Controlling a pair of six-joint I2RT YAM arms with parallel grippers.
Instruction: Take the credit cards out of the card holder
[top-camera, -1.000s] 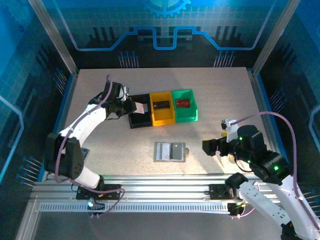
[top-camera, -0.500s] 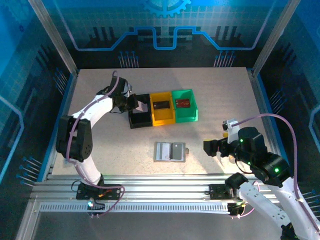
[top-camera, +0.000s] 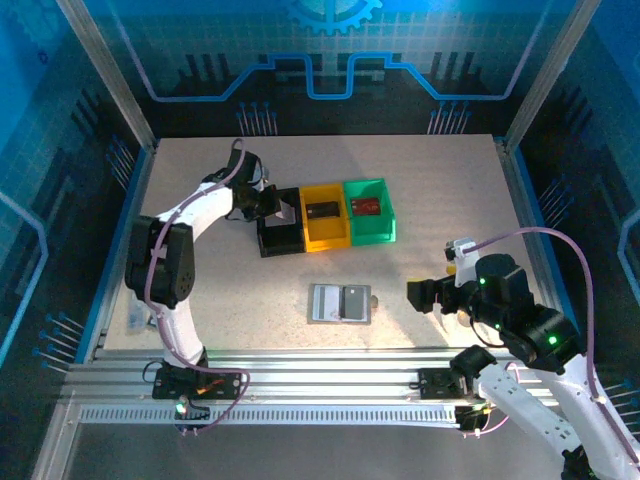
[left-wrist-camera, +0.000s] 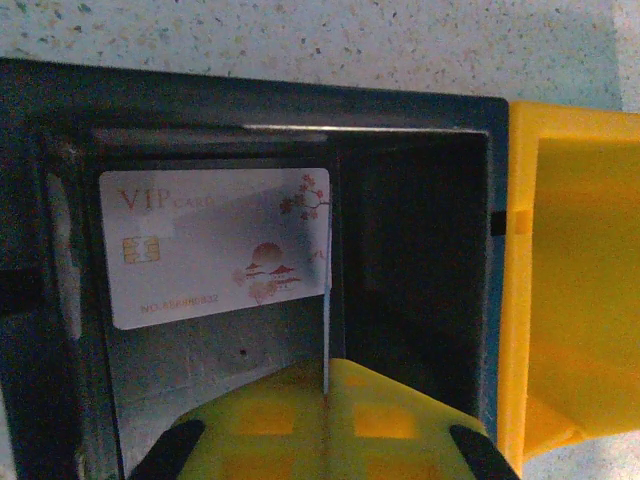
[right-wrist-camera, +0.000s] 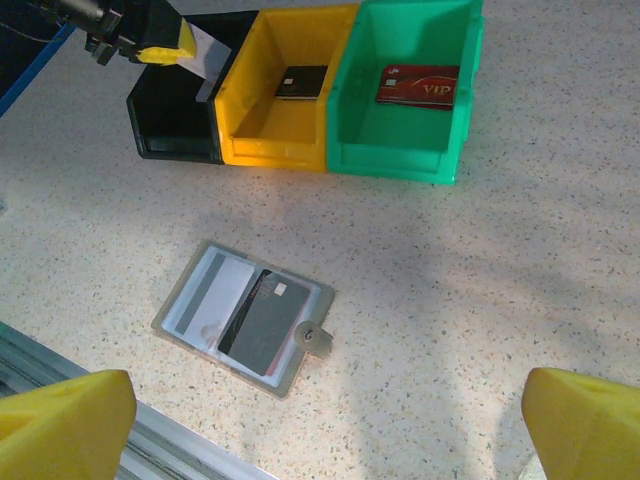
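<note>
My left claw (left-wrist-camera: 327, 400) is pressed together over the black bin (left-wrist-camera: 250, 85), where the white card (left-wrist-camera: 215, 245) sits at 11 o'clock from my fingertips; I cannot tell whether I pinch its edge. One card per bin seems the plan: a dark card (right-wrist-camera: 300, 82) in the yellow bin (right-wrist-camera: 250, 150), a red card (right-wrist-camera: 418, 85) in the green bin (right-wrist-camera: 400, 160). My right claw (top-camera: 418, 293) gapes wide at 3 o'clock of the holder (right-wrist-camera: 180, 315), which lies open at 6 o'clock of the bins, ready for the grey card (right-wrist-camera: 262, 322) and pale card (right-wrist-camera: 215, 290) inside it
</note>
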